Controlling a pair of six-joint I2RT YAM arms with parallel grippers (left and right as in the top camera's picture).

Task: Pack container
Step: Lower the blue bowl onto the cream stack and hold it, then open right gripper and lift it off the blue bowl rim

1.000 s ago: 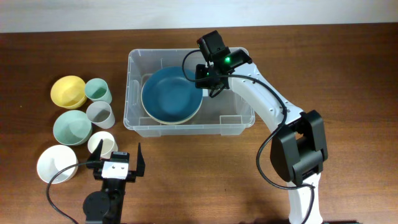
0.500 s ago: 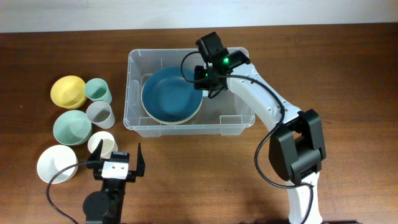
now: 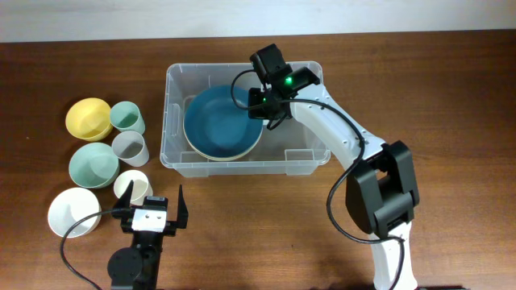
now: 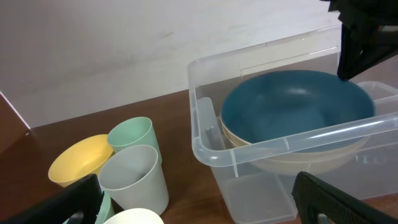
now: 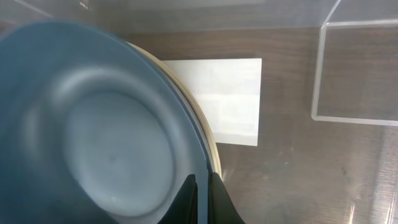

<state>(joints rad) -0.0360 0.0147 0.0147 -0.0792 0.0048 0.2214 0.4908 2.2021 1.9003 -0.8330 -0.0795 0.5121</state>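
Observation:
The container is a clear plastic bin at the table's middle back; it also shows in the left wrist view. Inside it a blue bowl sits nested on a cream bowl. My right gripper reaches into the bin and is shut on the blue bowl's right rim, fingertips pinching the edge above the cream rim. The bin's white label shows on its base. My left gripper is open and empty near the front edge, apart from the bin.
Left of the bin stand a yellow bowl, a mint cup, a pale grey cup, a mint bowl, a white cup and a white bowl. The right arm spans the bin's right half.
My right gripper and wrist have shifted slightly to the left over the bin, still on the blue bowl's rim. The left arm has not moved.

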